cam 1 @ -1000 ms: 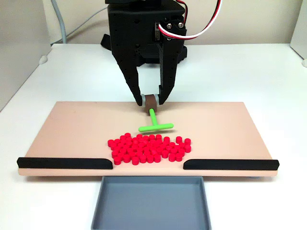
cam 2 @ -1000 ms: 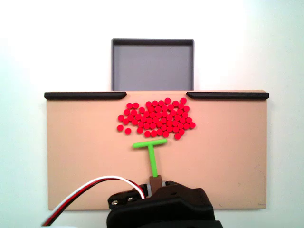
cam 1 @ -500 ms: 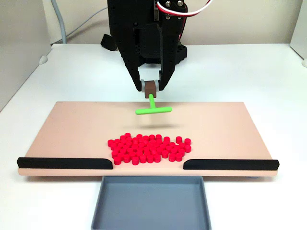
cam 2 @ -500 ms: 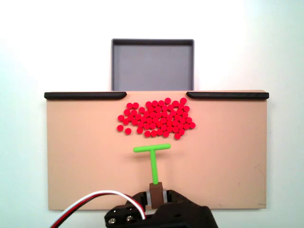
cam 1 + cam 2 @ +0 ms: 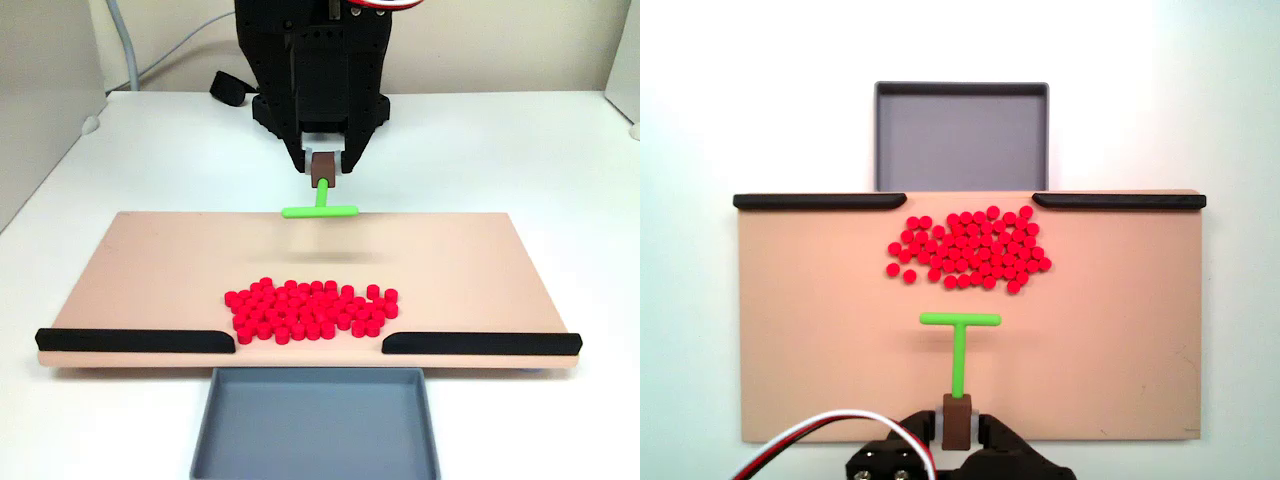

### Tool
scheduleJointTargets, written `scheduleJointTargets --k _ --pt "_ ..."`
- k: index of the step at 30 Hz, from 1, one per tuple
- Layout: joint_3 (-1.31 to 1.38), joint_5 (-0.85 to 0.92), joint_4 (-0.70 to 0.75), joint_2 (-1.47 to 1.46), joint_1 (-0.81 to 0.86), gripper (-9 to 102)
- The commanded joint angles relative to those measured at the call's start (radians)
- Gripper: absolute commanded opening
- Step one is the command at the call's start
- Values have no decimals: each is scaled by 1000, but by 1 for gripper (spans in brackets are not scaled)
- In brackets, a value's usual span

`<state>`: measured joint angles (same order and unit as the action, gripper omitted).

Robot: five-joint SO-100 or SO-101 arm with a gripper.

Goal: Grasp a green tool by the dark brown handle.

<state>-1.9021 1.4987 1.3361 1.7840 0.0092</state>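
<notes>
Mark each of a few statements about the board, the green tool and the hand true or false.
1. The hand is shut on the dark brown handle. True.
2. The green tool lies flat on the board. False: it hangs lifted, its crossbar off the surface.
3. The red cylinders lie in the grey tray. False: they sit clustered on the board.
4. Two black strips line the board edge nearest the tray. True.
5. The crossbar touches the red cylinders. False: a gap separates them.

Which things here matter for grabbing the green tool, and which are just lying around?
Job:
small bright green T-shaped tool
its dark brown block handle
black gripper, shut on the handle

Lying about:
red cylinder pile
grey tray
black strips
tan board
</notes>
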Motion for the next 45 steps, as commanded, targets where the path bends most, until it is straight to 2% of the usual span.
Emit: scheduleJointTargets --k 1,45 --pt "26 -5 0 29 -11 0" --pt "15 -29 -2 8 -46 0"
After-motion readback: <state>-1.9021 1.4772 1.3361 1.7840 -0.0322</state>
